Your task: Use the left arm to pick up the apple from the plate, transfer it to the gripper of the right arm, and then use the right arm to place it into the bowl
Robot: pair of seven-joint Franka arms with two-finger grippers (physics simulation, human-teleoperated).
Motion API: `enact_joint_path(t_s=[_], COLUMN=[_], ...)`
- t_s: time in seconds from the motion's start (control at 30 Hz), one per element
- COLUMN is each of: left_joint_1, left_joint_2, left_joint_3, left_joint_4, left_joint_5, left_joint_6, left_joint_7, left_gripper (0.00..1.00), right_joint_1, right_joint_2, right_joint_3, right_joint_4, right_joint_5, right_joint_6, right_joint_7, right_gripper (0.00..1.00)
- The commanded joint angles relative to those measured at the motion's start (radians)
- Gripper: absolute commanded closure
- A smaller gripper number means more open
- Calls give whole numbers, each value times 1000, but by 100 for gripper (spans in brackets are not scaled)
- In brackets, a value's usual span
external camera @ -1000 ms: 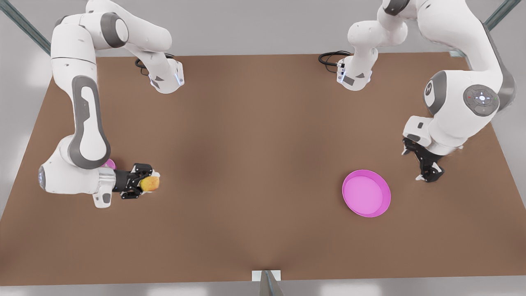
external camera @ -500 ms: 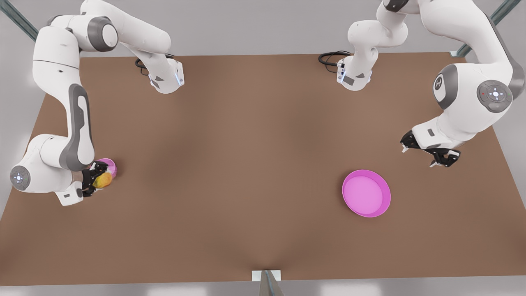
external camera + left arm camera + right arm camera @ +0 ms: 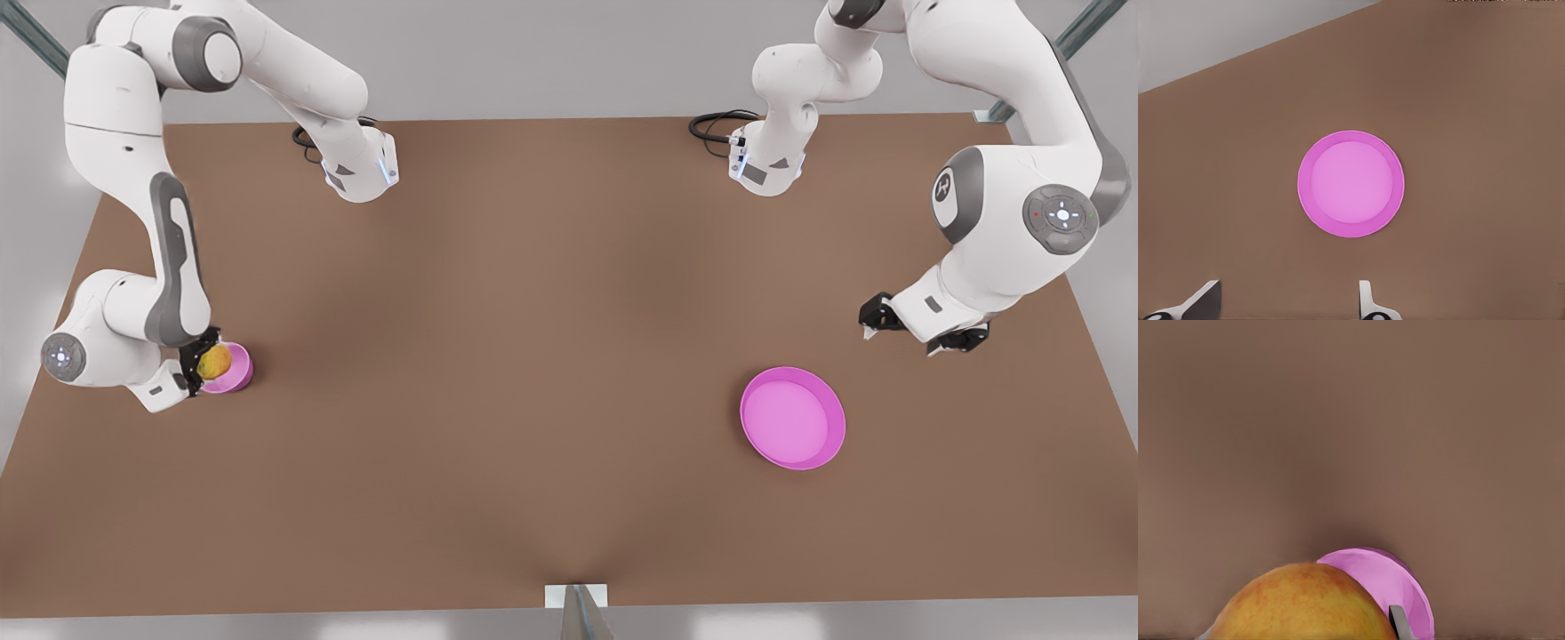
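Brown tabletop (image 3: 533, 373) carries everything in the front view: the magenta plate (image 3: 793, 418) lies bare toward the table's near edge on the front view's right, and the small pink bowl (image 3: 236, 372) sits close to the table's edge on the front view's left. The right gripper (image 3: 203, 364) hangs at the bowl's rim with the apple (image 3: 214, 362) pinched between its fingers, the fruit overlapping the bowl's far-left lip rather than sitting plainly over its middle. The left gripper (image 3: 916, 331) waits near the table's edge on the front view's right, above and just beyond the plate. In the left wrist view the plate (image 3: 1351, 183) lies empty below, and the two pale fingertips (image 3: 1366, 299) stand spread apart with nothing between them. In the right wrist view the apple (image 3: 1301, 603) sits large in the grip, one grey fingertip (image 3: 1401, 623) pressed to its side, and the bowl (image 3: 1395, 587) peeks out from behind it. The placing looks nearly done; to finish it well, I would judge the fruit needs centring over the bowl's hollow and lowering inside the rim before the fingers part, since a release from this offset could let the apple catch the lip and roll onto the table.
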Motion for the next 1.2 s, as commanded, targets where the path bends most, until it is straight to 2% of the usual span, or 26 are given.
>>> enact_joint_path(t_s=[0.0,0.3,0.37,0.4,0.43,0.6,0.63,0.7,0.77,0.8,0.83,0.87,0.9,0.93,1.0,1.13,1.17], left_joint_1=[0,0,0,0,0,-3,-3,-4,-3,-4,-7,-9,-7,-9,-12,-30,-30], left_joint_2=[-1,6,6,6,6,8,6,6,6,6,6,11,22,34,36,32,32], left_joint_3=[0,0,0,0,0,0,0,0,0,0,-2,-5,-6,-6,-8,-6,-8], left_joint_4=[0,-1,-1,-1,-1,-1,-1,-1,4,5,7,20,31,43,50,51,53], left_joint_5=[1,1,1,1,1,1,-1,1,1,5,7,5,5,5,5,5,5], left_joint_6=[-1,-1,-1,-1,-1,-1,-1,-1,1,4,7,8,10,10,10,5,4], left_joint_7=[-215,-213,-213,-213,-213,-217,-217,-217,-215,-212,-212,-210,-210,-210,-212,-213,-213], left_gripper=[0,0,0,0,0,0,0,0,0,0,0,0,0,0,0,0,0], right_joint_1=[-16,-67,-67,-67,-67,-67,-64,-54,-50,-47,22,253,554,602,680,677,570], right_joint_2=[5,63,68,68,68,35,25,11,-24,-32,-80,-144,-256,-313,-367,-336,-325], right_joint_3=[0,0,0,0,0,23,41,212,410,462,413,145,-216,-244,-253,-239,-140], right_joint_4=[-3,-49,-51,-51,-49,-40,30,305,400,432,431,435,325,259,230,297,310], right_joint_5=[-28,-38,-38,-38,-38,-35,1,6,-57,-71,-69,-35,81,74,74,78,77], right_joint_6=[65,168,169,168,168,146,44,-208,-248,-248,-251,-271,-265,-269,-303,-311,-332], right_joint_7=[-201,-222,-222,-222,-222,-209,-161,124,466,647,779,830,960,1190,1552,1557,1560], right_gripper=[28,26,20,7,0,0,0,0,0,0,0,0,0,0,0,0,0])
